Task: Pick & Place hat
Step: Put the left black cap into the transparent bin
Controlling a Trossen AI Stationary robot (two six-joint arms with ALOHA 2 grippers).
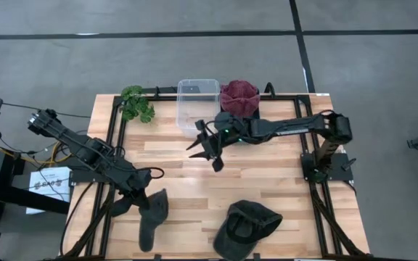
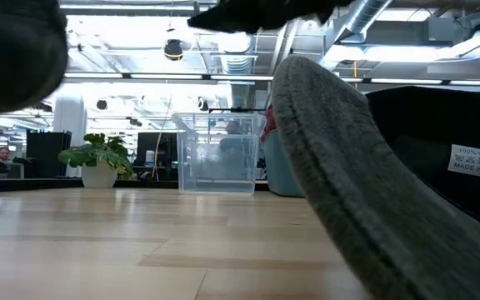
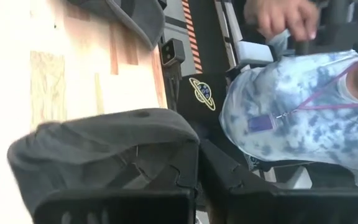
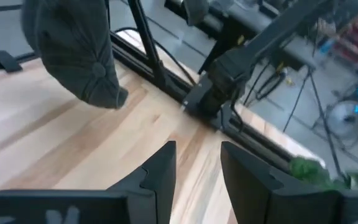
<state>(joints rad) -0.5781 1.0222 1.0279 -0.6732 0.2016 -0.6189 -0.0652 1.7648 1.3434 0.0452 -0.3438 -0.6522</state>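
Note:
A dark grey soft hat [image 1: 152, 217] hangs long and narrow above the table's near-left corner, and my left gripper [image 1: 130, 196] is shut on its upper end. In the left wrist view the hat [image 3: 98, 143] bulges over one finger. A second grey hat, a cap [image 1: 247, 223], rests on its crown and brim at the near edge. The soft hat also shows in the right wrist view [image 4: 73, 50], and the cap looms large in the low view [image 2: 348, 192]. My right gripper [image 1: 209, 148] hovers open over the table's middle, its fingers [image 4: 197, 165] touching nothing. My left gripper pinches the soft hat's upper edge [image 3: 166, 134] between its two fingers, coming in slanting from the table's left. The cloth folds over one finger [image 3: 117, 199], and I cannot tell how many layers. The rest of the hat trails toward the near edge [image 1: 147, 239].
A clear plastic box [image 1: 198, 105] stands at the far edge with a maroon cloth thing [image 1: 239, 98] to its right and a small green plant [image 1: 136, 104] to its left. A person in a tie-dye shirt [image 3: 291, 106] stands beyond the table's near side. Bare wood lies between the grippers.

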